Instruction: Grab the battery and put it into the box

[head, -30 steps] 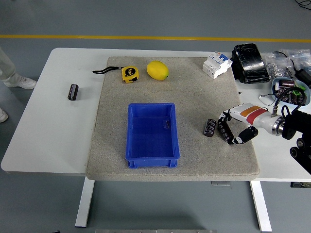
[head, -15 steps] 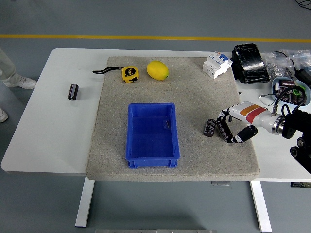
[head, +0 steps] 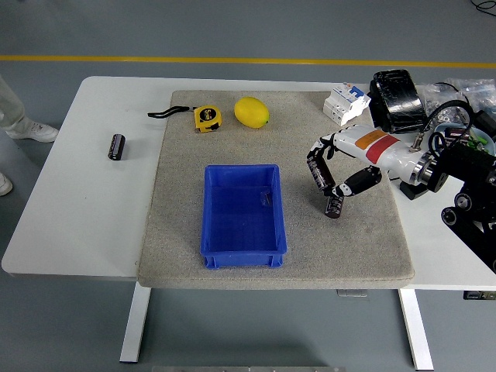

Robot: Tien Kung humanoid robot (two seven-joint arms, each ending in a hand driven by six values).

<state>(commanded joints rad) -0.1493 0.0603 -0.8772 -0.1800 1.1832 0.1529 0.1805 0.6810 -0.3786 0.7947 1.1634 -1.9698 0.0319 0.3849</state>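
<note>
A black cylindrical battery (head: 334,206) lies on the grey mat (head: 310,139), to the right of the blue box (head: 211,209). My right hand (head: 335,187) hovers just above it, fingers (head: 318,172) hanging down on its left and the thumb (head: 356,182) on its right. The hand holds another black battery. Whether the fingertips touch the battery on the mat I cannot tell. A third black battery (head: 116,146) lies on the bare white table (head: 77,225) at the far left. The box is empty. My left arm is out of view.
A yellow tape measure (head: 206,118) and a lemon (head: 251,111) sit at the mat's back edge. A white breaker (head: 346,103), a black pack (head: 397,101) and a bowl of parts (head: 465,143) crowd the back right. A person's leg and shoe (head: 19,120) stand at the left.
My right hand has swung left and toward the back, from beside the battery's right to just above it. The battery on the mat has stayed where it was.
</note>
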